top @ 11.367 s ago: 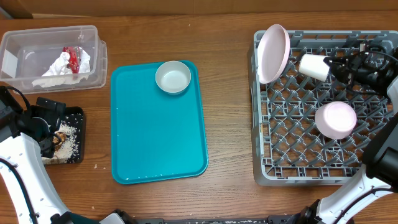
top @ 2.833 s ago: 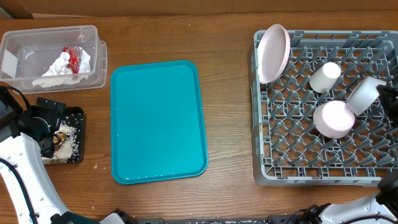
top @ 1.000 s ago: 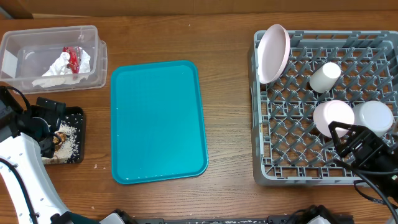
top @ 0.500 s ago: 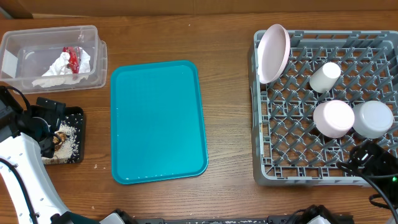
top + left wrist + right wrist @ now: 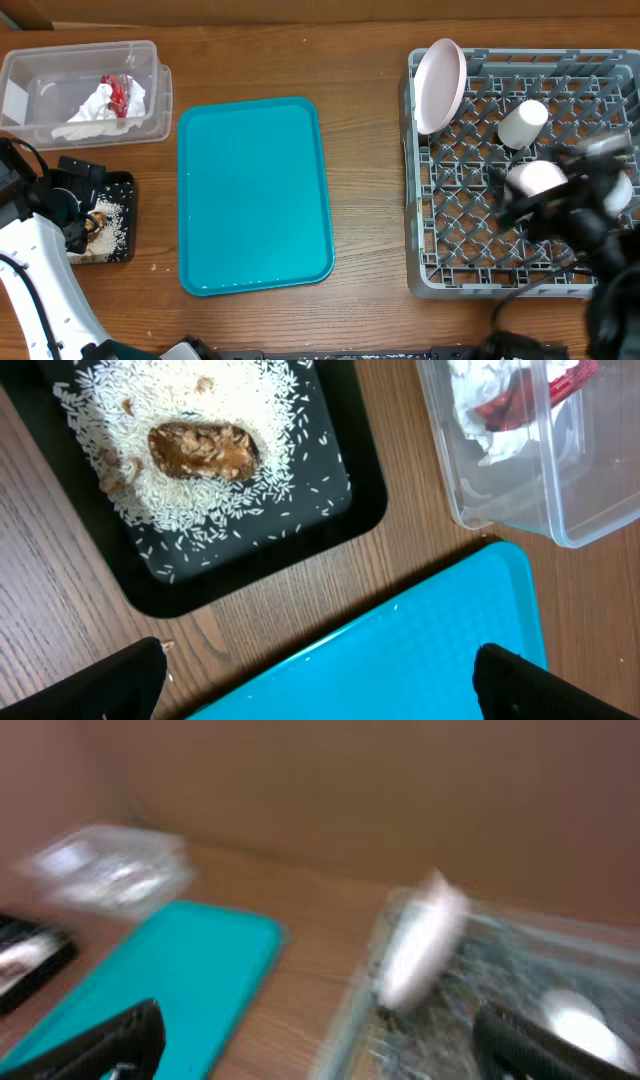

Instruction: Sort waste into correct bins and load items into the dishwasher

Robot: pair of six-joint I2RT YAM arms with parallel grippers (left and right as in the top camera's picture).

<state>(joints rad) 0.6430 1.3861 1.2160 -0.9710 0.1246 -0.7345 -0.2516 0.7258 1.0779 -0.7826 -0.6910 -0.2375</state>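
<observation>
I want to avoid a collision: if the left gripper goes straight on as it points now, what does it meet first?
Probably the teal tray: its edge sits right ahead of the open left gripper. The bare table may come first; depth is unclear.

Plate (image 5: pixel 440 85), cup (image 5: pixel 523 124), bowl (image 5: pixel 535 178) in rack (image 5: pixel 430 282) (plate on edge); napkin (image 5: pixel 100 106) in tub (image 5: pixel 20 62); rice (image 5: pixel 255 420) on black tray (image 5: pixel 345 520).

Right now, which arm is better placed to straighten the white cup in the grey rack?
Right. The right arm hangs over the dish rack near the white cup; the left arm sits far off at the black tray.
</observation>
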